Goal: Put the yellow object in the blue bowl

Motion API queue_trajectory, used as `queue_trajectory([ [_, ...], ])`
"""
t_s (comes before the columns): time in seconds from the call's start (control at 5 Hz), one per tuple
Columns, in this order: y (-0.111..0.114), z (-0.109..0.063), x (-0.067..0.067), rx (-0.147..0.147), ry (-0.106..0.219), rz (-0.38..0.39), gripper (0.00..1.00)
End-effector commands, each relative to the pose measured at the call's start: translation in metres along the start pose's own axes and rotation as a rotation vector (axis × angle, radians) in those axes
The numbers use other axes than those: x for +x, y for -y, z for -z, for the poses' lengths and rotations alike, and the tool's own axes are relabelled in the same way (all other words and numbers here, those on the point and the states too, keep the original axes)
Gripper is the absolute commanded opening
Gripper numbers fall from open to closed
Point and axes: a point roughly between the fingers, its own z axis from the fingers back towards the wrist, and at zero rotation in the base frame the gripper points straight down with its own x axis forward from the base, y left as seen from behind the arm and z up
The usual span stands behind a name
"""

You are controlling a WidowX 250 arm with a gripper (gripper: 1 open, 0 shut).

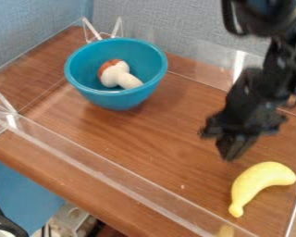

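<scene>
A brown wooden bench [138, 139] fills most of the frame, fenced by low clear plastic walls [77, 162] along its edges. The black robot arm [268, 65] comes down from the upper right corner. The blue bowl [116, 72] sits on the bench in the upper left, and a white-and-brown mushroom toy [117, 75] lies inside it. At the arm's lower end, right of centre, the claw [233, 146] points down at the wood with its tips drawn together and nothing between them. The banana [261, 182] lies flat on the bench in the lower right corner, just below and to the right of the claw, apart from it, and well apart from the bowl.
</scene>
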Motion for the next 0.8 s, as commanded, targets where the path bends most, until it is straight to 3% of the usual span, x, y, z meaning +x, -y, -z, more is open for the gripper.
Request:
queue_trajectory([
  [0.0, 0.007, -0.038, 0.007, -0.096, 0.029, 0.121, 0.00],
  [0.2, 0.013, -0.046, -0.003, -0.118, 0.030, 0.220, 0.00],
  [0.4, 0.023, -0.037, -0.011, -0.122, 0.028, 0.306, 0.00],
  [0.6, 0.031, -0.025, -0.024, -0.128, 0.030, 0.424, 1.00],
])
